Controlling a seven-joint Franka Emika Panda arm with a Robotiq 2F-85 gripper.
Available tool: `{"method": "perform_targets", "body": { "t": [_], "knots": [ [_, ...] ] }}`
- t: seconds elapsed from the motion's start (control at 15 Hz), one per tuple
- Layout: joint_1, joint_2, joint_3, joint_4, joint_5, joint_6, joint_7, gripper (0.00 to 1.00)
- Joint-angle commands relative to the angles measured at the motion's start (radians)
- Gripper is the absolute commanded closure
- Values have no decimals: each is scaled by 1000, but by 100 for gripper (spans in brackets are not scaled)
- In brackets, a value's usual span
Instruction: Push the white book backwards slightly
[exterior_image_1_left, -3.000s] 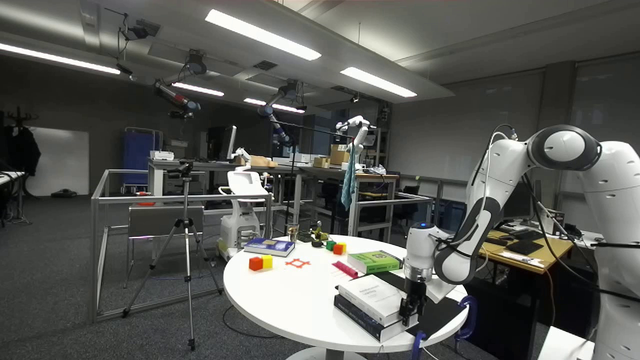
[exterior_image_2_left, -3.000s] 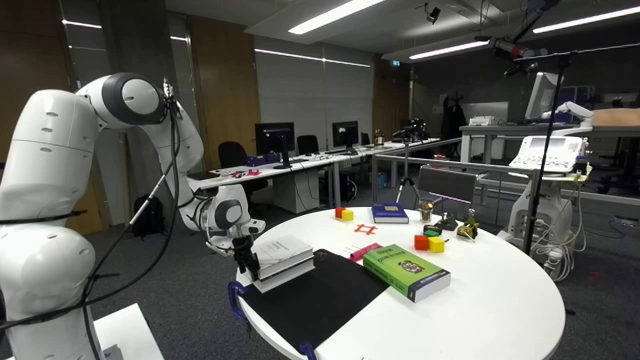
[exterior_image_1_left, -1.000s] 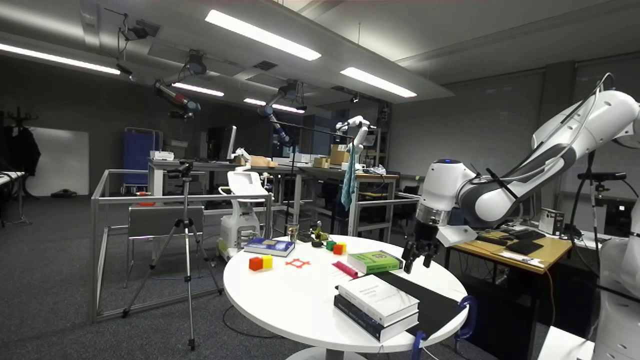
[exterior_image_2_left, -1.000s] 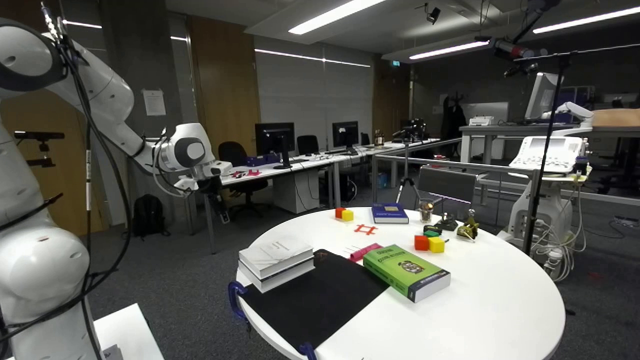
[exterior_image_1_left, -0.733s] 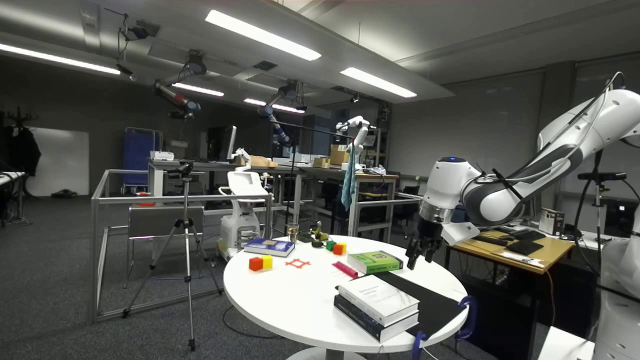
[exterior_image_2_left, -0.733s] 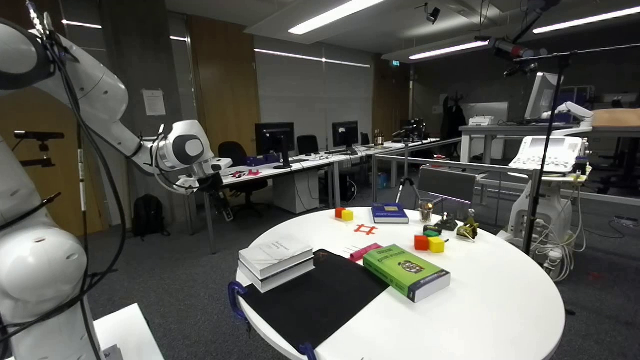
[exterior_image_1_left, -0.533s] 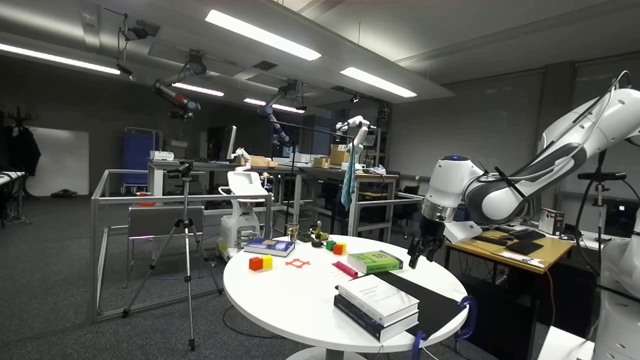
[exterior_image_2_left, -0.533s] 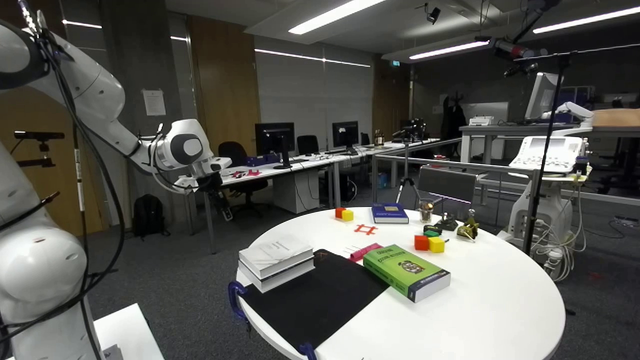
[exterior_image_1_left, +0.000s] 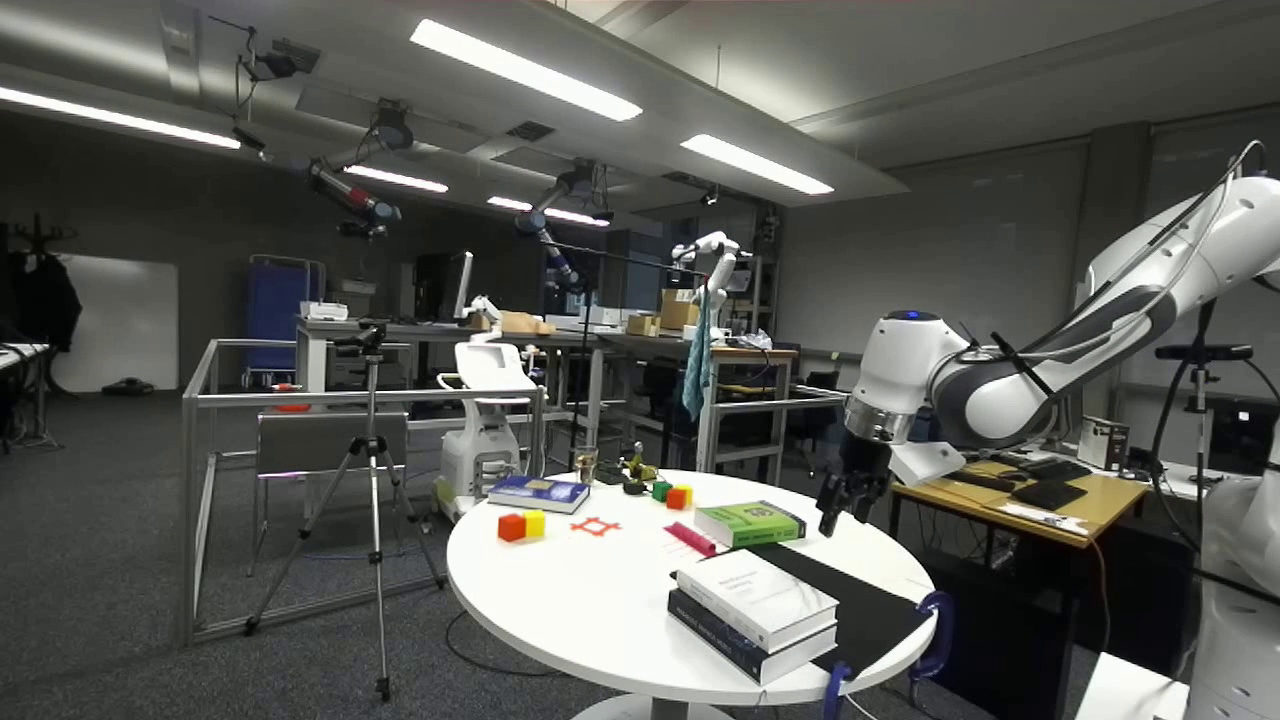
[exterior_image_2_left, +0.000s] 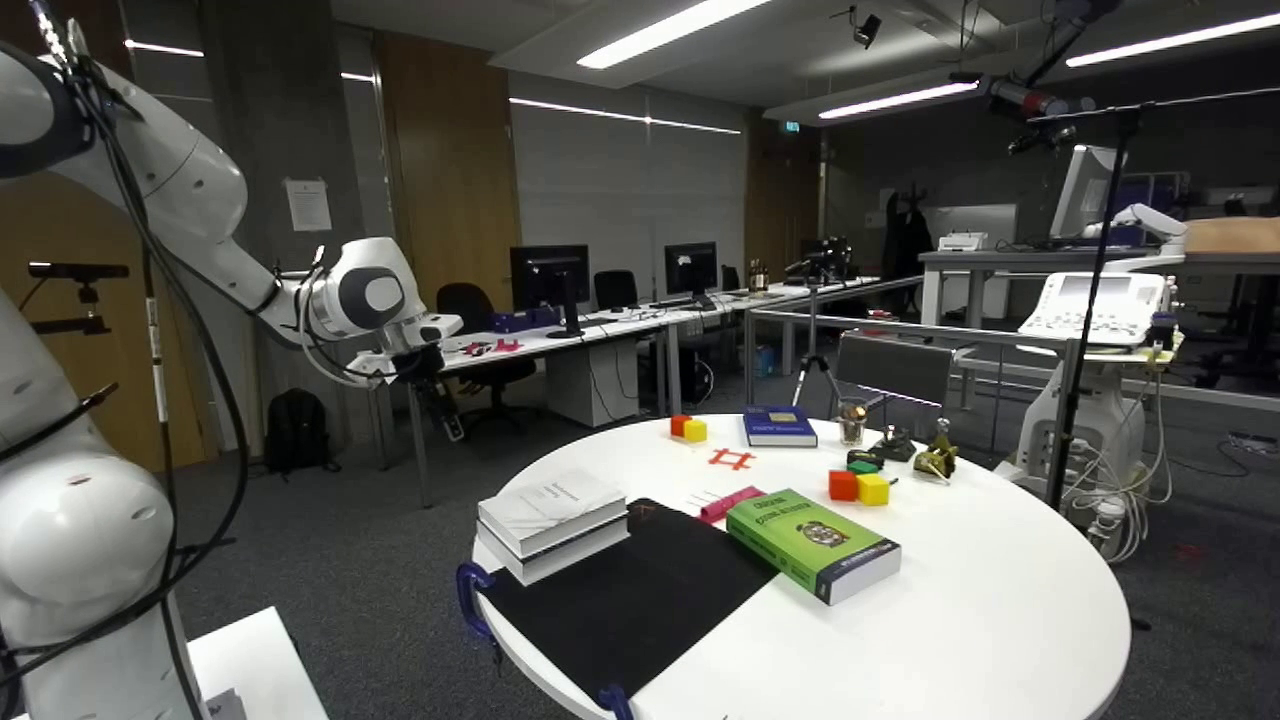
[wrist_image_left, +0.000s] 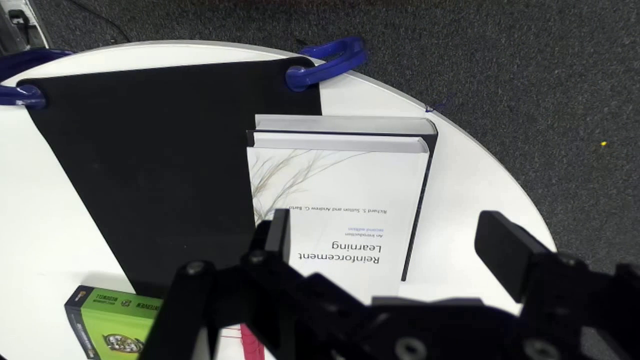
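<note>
The white book (exterior_image_1_left: 757, 592) lies flat on a dark-covered book (exterior_image_1_left: 712, 632), forming a stack near the edge of the round table. The stack also shows in an exterior view (exterior_image_2_left: 552, 508). In the wrist view the white book (wrist_image_left: 335, 185) has grey grass art and the title "Reinforcement Learning", upside down; its lower end is hidden behind my gripper. My gripper (exterior_image_1_left: 846, 508) is open and empty, raised above the table and apart from the books. It also shows in an exterior view (exterior_image_2_left: 445, 412) and in the wrist view (wrist_image_left: 387, 245), fingers wide apart.
A black mat (exterior_image_2_left: 650, 590) lies beside the stack, held by blue clamps (exterior_image_1_left: 936, 635) at the table edge. A green book (exterior_image_2_left: 812, 540), a pink object (exterior_image_2_left: 730, 503), coloured cubes (exterior_image_2_left: 857, 487), a red frame (exterior_image_2_left: 731, 458) and a blue book (exterior_image_2_left: 779, 427) stand on the white table (exterior_image_2_left: 980, 600).
Three seconds ago my gripper was down at the stack's edge. It has since risen and drawn back from the books, with only slight motion in the last second. The books look unmoved.
</note>
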Motion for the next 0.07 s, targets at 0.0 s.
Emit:
{"method": "perform_targets", "body": {
  "t": [0.0],
  "knots": [
    [-33,-3,32,0,17,0,-13,0]
  ]
}}
